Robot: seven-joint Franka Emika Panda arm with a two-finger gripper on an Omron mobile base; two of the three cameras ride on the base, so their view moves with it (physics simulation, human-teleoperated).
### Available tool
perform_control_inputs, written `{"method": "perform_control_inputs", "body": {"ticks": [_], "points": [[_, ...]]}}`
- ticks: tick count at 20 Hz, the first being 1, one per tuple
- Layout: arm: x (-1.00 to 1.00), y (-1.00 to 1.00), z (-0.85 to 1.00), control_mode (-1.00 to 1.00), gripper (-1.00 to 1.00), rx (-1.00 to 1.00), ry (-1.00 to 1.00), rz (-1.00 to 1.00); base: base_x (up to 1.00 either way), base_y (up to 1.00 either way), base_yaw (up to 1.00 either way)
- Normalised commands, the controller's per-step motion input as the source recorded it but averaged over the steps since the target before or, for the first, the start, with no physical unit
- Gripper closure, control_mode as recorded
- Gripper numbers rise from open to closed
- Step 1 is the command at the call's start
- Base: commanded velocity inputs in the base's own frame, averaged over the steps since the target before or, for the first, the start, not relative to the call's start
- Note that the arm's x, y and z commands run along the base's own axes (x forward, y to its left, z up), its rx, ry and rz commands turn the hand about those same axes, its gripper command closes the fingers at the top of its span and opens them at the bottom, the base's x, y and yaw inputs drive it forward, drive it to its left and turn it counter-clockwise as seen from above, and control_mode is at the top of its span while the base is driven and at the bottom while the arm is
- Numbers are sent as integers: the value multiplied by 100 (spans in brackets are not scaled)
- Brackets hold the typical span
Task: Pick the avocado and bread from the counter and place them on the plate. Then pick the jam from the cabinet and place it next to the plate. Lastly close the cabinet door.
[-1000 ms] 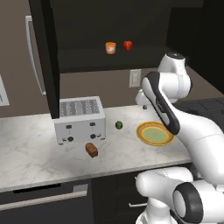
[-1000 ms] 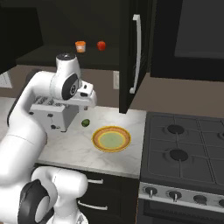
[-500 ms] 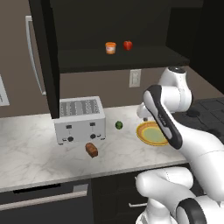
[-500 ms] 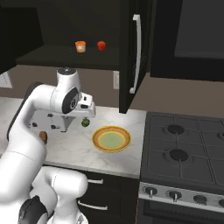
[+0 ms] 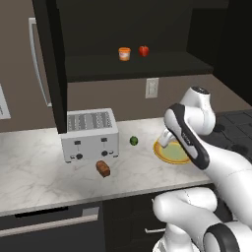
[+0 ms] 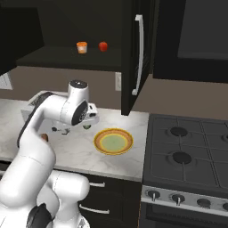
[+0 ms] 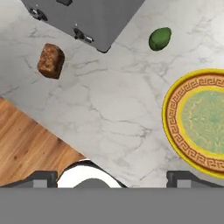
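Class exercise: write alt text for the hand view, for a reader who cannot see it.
Looking down on a white marble counter: a green avocado lies near a yellow-rimmed plate at right, a brown chunk of bread at left beside a grey toaster. The hand's open fingertips sit along the bottom edge.

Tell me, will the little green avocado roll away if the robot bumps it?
Probably yes. The avocado looks rounded and egg-like, lying loose on the smooth marble counter, so a nudge could send it rolling. It looks small and smooth-skinned, so it might slip from a loose grip.
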Motion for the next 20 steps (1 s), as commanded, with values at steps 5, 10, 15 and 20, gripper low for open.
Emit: {"method": "perform_control_inputs", "body": {"ticks": [5, 10, 15, 20], "points": [[22, 0, -28, -100, -100, 0, -1, 33, 0, 0, 0], [45, 2, -14, -100, -100, 0, 0, 23, 0, 0, 0], [65, 1, -21, -100, -100, 0, 0, 14, 0, 0, 0], [64, 1, -14, -100, -100, 0, 0, 4, 0, 0, 0]]}}
